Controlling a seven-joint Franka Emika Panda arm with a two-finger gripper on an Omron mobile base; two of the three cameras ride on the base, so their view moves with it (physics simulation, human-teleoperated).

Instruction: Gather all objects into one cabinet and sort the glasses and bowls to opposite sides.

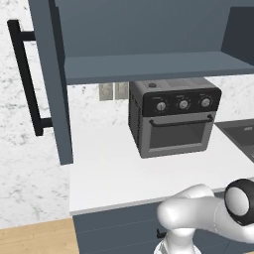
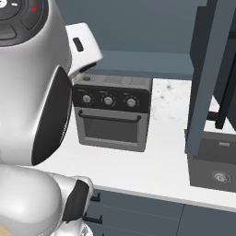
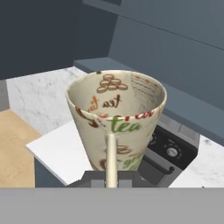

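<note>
— Cream cup, printed with "tea" lettering and brown biscuit shapes, stands upright right at the bottom centre of the hand view. Where are the fingers?

— Hidden. The cup's base and its thin handle drop down to where the fingertips would rise, so I cannot tell whether they are clamped on it or spread.

— And the cup's surroundings?

— It is up in the air, above the white counter, with the toaster oven just behind and below it.

— The cabinet?

— Its slate-blue door with the black bar handle hangs open in the left base view; the shelf bottom sits above the oven.
</note>
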